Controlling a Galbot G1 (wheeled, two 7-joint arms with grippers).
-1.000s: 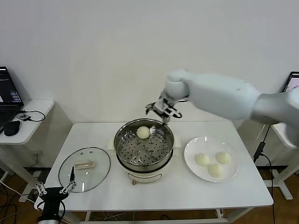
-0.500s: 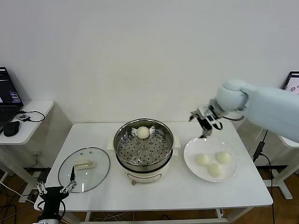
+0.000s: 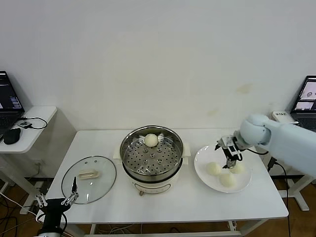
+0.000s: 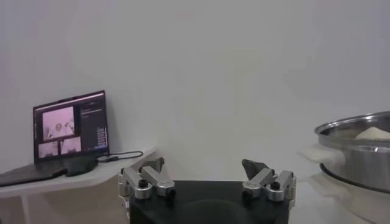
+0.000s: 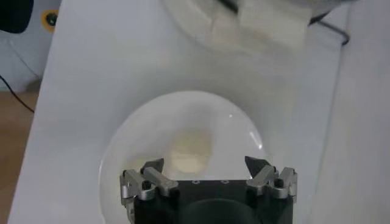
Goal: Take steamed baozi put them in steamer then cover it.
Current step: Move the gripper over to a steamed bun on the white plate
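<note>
One baozi sits on the perforated tray at the far side of the steamer in the head view, and three more baozi lie close together on the white plate to the robot's right of the pot. The right gripper hangs low over that plate, just above the buns, with its fingers spread and nothing between them. The cover, a glass lid with its cream handle up, lies flat on the table on the robot's left side of the steamer, apart from it. The left gripper waits above the table's near left corner, its fingers apart and empty. In the left wrist view that gripper shows its two fingers standing wide with only air between them; the steamer's rim shows off to one side, and a laptop stands on a side desk. In the right wrist view the right gripper has its fingers wide apart over the plate, with one baozi lying between and just beyond the fingertips, not yet touched as far as I can tell. By my reckoning a quarter of the loading is done: three buns remain to be carried over, and the lid is yet to go on.
</note>
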